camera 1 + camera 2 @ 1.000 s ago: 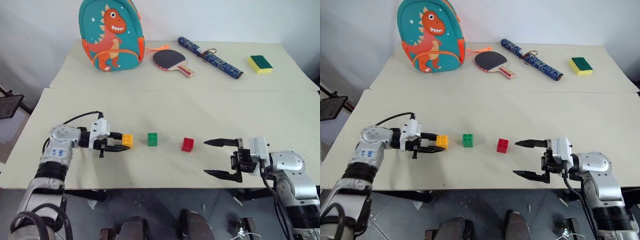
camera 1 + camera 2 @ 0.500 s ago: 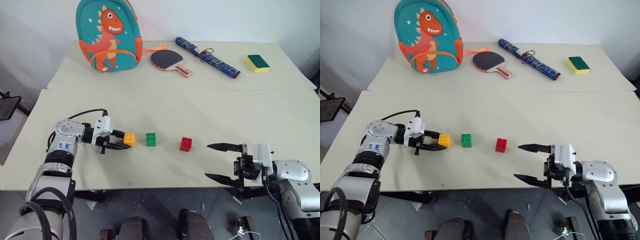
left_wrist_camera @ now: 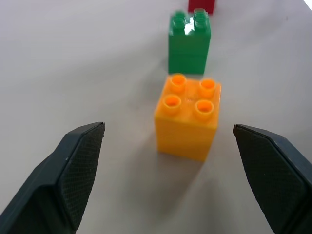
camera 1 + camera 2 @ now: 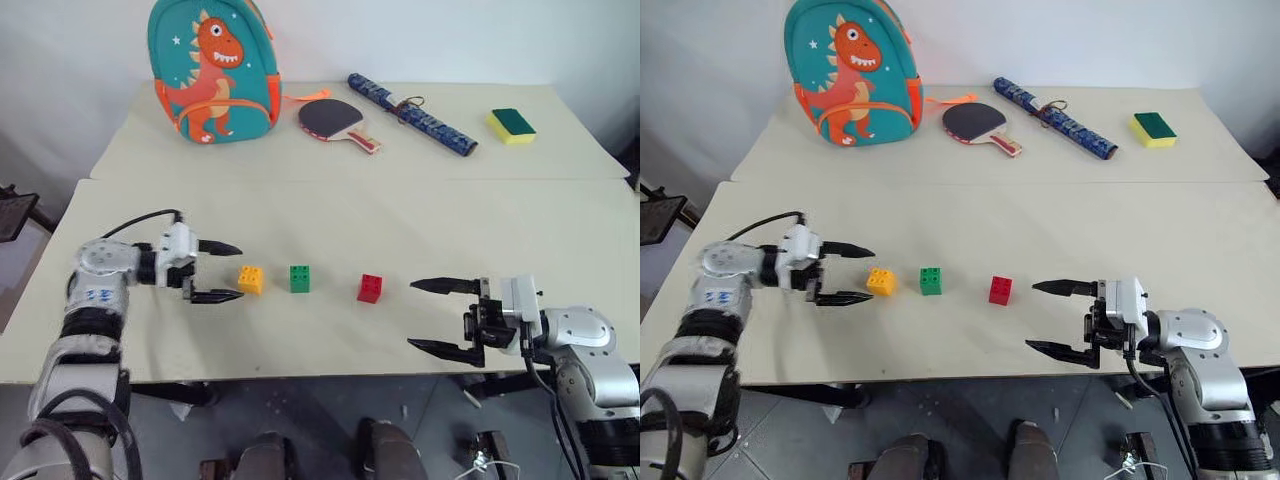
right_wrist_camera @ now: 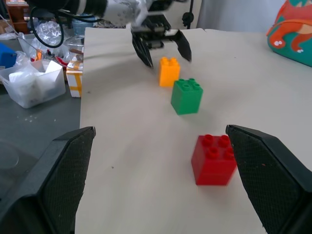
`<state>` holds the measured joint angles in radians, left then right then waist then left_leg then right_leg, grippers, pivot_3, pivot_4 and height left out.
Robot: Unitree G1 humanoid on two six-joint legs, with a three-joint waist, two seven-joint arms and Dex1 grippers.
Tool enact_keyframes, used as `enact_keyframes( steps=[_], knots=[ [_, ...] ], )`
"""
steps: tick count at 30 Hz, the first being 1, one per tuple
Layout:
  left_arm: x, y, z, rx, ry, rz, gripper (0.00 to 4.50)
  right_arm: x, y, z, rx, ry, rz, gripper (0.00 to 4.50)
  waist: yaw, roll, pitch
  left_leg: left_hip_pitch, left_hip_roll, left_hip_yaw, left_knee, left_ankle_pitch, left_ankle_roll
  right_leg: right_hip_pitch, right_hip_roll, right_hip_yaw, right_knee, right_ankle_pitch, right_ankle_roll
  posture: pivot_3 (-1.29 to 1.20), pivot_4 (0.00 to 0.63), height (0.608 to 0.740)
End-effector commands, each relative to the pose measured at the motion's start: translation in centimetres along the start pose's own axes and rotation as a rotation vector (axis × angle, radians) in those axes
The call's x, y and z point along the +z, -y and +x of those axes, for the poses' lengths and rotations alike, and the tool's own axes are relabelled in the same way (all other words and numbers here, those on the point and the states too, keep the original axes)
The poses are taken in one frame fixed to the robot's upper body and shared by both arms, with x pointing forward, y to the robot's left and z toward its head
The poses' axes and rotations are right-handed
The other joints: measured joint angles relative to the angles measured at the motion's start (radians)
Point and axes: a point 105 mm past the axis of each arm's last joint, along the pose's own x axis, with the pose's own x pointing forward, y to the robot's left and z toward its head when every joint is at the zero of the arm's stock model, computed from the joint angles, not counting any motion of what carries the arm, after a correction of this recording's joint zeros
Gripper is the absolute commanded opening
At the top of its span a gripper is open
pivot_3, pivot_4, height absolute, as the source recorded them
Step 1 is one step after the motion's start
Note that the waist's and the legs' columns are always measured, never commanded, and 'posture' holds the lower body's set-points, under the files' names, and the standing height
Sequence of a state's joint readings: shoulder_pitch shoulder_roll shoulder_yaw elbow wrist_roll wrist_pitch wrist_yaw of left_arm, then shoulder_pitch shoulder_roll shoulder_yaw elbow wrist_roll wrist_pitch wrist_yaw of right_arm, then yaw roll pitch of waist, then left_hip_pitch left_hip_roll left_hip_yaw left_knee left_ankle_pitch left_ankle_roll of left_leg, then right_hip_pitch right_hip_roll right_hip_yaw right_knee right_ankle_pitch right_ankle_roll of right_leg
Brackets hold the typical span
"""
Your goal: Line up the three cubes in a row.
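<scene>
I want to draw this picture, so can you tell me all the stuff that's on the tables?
Cubes: three, yellow-orange, green, red, in a row on the near table.
Backpack: one, teal with orange dinosaur, far table, standing at its left end.
Paddle: one, dark face, beside backpack.
Rolled tube: one, blue patterned, right of paddle.
Sponge: one, yellow and green, far right.
Left gripper: open, apart from the yellow-orange cube.
Right gripper: open, right of the red cube.

Head stereo pair: high, looking forward and down over the table (image 4: 330,215), both eyes sharing the cube row with an arm at each side. Left wrist view: low and close behind the yellow-orange cube (image 3: 187,116), facing along the row to the green cube (image 3: 189,43). Right wrist view: low, farther back, facing the opposite way past the red cube (image 5: 213,159) toward the left gripper (image 5: 161,46).
</scene>
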<state>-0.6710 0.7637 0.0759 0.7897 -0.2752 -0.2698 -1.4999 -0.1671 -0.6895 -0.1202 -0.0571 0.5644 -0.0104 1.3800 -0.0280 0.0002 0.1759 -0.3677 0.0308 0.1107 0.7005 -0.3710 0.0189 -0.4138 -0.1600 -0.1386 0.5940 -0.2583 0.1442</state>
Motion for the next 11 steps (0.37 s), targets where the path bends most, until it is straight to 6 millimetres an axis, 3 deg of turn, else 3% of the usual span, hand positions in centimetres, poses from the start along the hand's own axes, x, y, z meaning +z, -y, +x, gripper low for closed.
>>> enact_keyframes(
  steps=[1, 6, 11],
  knots=[
    [1.4, 0.4, -3.8, 0.114, -0.014, 0.008, 4.49, 1.2, 1.6, -1.5, 0.003, -0.033, -0.038, 4.50, -0.004, 0.000, 0.000, 0.000, 0.000, 0.000, -0.001, 0.000, 0.000, 0.000, 0.000, 0.000, 0.000, 0.000, 0.000, 0.00, 0.150, 0.740],
    [2.2, 1.6, -5.4, 0.198, -0.043, -0.030, 4.49, 2.2, 2.8, -2.2, 0.040, -0.104, -0.050, 4.50, 0.010, 0.001, 0.001, 0.000, 0.000, -0.001, 0.001, 0.000, 0.000, 0.000, -0.001, 0.000, 0.000, 0.000, 0.000, 0.00, 0.150, 0.740],
    [2.4, 1.3, -6.4, 0.348, -0.043, -0.032, 4.49, 2.9, 3.7, -1.8, 0.068, -0.135, -0.078, 4.50, 0.027, 0.001, 0.001, 0.000, 0.000, -0.001, 0.003, 0.000, 0.000, 0.001, -0.001, 0.001, 0.000, 0.000, 0.000, 0.00, 0.150, 0.740]
  ],
)
